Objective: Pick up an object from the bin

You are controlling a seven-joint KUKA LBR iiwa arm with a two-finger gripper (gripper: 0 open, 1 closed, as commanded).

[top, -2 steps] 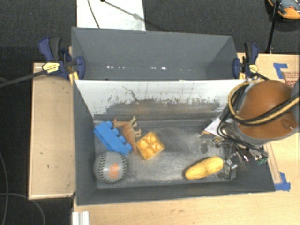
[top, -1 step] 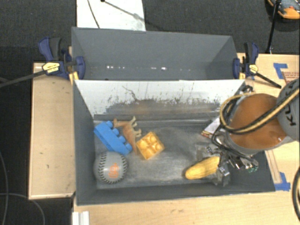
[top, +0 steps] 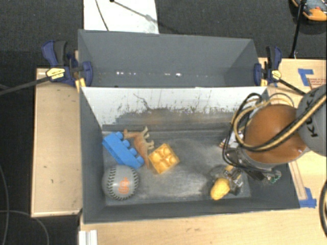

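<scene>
The grey metal bin (top: 196,160) carried five loose things, and none of them had left its floor. In the front left corner lay a grey ball with an orange patch (top: 120,182). Just behind it, along the left wall, sat a blue plastic studded building block (top: 121,149). A small brown toy deer with antlers (top: 140,139) lay touching the block's right end. A yellow-orange square waffle-patterned block (top: 163,158) rested just beside the deer, toward the middle of the floor. These four made a loose group on the left half, well apart from the arm.

A bare stretch of floor separated that group from the front right corner. There, close to the front wall, lay a small rounded yellow thing shaped like a lemon or pear (top: 219,189). The gripper (top: 233,180) was down at floor level at this thing's right end, touching it or very nearly so. Whether it stood wide, narrow or closed on the yellow thing could not be told. The round orange wrist cover (top: 271,134) and its looped cables (top: 250,116) hung over the right wall behind it.

By my judgement the reach into the bin was done and the yellow thing was the likely target. A confirmed hold on it and the lift clear of the bin both remained to do.
</scene>
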